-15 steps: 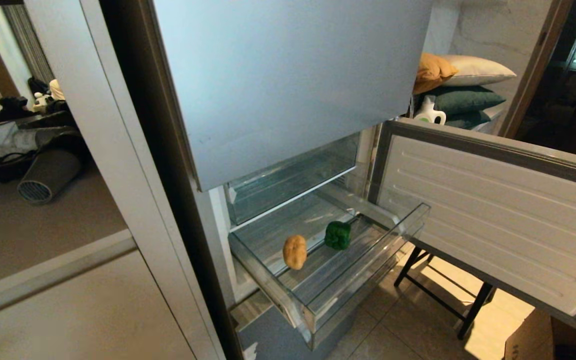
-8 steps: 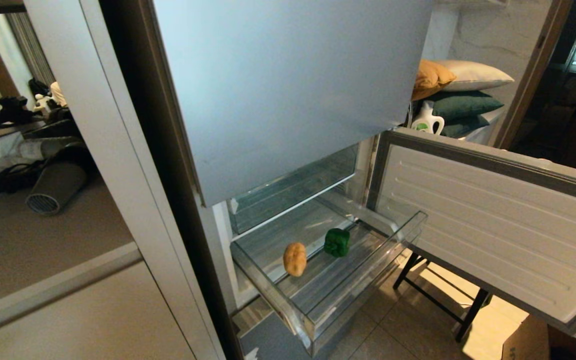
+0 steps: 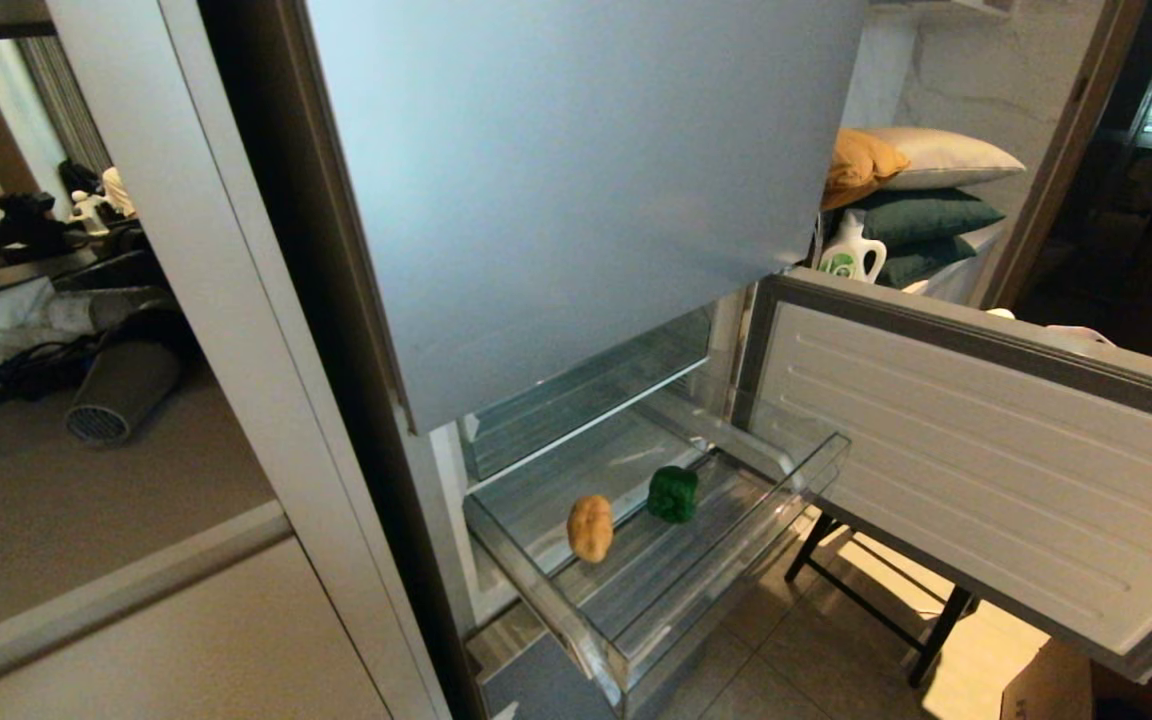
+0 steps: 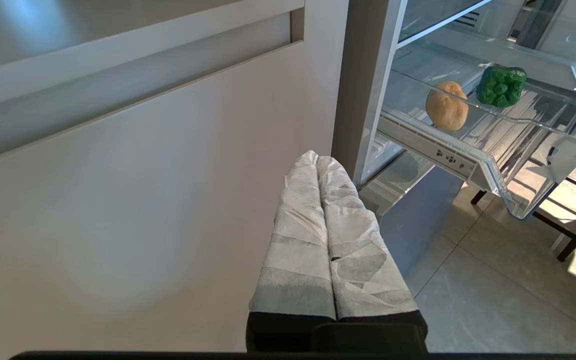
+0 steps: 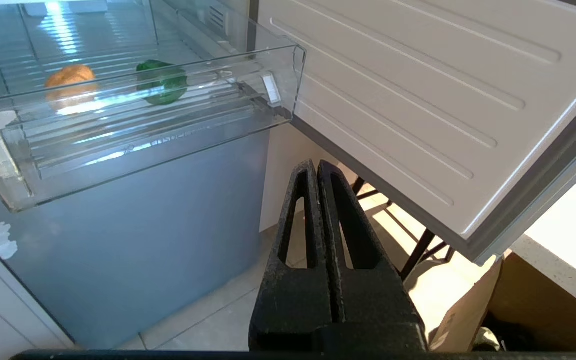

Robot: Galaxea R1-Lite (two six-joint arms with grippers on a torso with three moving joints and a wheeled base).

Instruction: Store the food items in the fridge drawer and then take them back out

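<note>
— What do you see that is different from one second ago?

— Your whole head view has shifted: the fridge drawer and the open fridge door now sit lower in the picture, and more of the upper door shows. This is the camera moving. The potato and the green pepper keep the same places in the drawer.

— Where are they exactly?

— Both lie on the ridged floor of the pulled-out drawer, apart from each other. The potato is near the drawer's left edge, the pepper further back, toward the middle.

— And your hands?

— The left hand, wrapped in white cloth, is closed and holds nothing, low before the beige cabinet. The right hand is closed and empty too, below the drawer's front lip.

— The room?

— A tiled floor, a black-legged stand under the door, pillows and a detergent bottle behind, a cardboard box at the right.
</note>
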